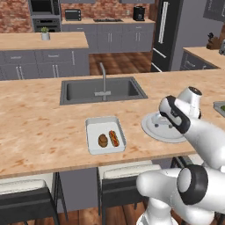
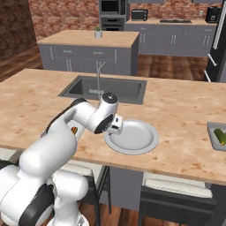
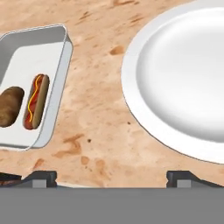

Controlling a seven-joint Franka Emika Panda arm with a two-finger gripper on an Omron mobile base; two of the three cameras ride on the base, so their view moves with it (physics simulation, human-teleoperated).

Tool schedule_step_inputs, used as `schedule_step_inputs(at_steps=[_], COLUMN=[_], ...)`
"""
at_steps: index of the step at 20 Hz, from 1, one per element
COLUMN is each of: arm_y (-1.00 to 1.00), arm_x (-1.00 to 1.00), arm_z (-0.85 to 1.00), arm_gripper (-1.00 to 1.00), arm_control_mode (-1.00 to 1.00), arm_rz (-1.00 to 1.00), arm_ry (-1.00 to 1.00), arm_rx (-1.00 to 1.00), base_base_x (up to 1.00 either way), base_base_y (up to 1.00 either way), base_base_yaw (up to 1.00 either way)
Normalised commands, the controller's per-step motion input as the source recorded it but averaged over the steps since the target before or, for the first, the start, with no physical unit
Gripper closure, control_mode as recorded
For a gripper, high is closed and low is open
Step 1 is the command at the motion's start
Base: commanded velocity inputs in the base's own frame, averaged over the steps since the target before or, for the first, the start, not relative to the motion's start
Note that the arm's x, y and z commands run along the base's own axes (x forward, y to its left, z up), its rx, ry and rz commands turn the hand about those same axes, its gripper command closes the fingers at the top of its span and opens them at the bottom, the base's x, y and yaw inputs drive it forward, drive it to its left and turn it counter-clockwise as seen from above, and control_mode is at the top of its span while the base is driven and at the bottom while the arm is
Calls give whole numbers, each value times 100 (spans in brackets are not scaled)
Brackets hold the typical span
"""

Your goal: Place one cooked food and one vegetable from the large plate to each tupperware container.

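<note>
The large plate [image 3: 183,78] is round, pale and bare; it lies on the wooden counter near its front edge [image 2: 134,137] [image 1: 159,130]. To its left sits one tupperware container [image 1: 105,134] [image 3: 61,65] holding a brown potato [image 3: 9,107] and a hot dog [image 3: 36,100]. A second tupperware container [image 2: 217,136] lies far right with a green vegetable [image 2: 220,137] in it. My gripper [image 3: 112,177] hovers over the bare counter between the left container and the plate. It is open, its fingertips [image 3: 43,178] wide apart with nothing between them.
A dark sink [image 1: 103,91] with a faucet [image 1: 103,79] is set into the counter behind the container and plate. Stools [image 1: 125,176] stand under the counter's front edge. My own arm [image 2: 84,117] hides most of the left container in the right base view.
</note>
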Motion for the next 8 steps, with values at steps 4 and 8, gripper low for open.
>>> schedule_step_inputs(at_steps=[4,8], arm_y=[-52,-21], arm_x=[0,0], arm_z=[-3,-19], arm_gripper=[-100,-100], arm_control_mode=[-100,-100], arm_rz=[0,0], arm_ry=[0,0], arm_rx=[5,3], base_base_x=[0,0], base_base_y=[0,0], base_base_yaw=[0,0])
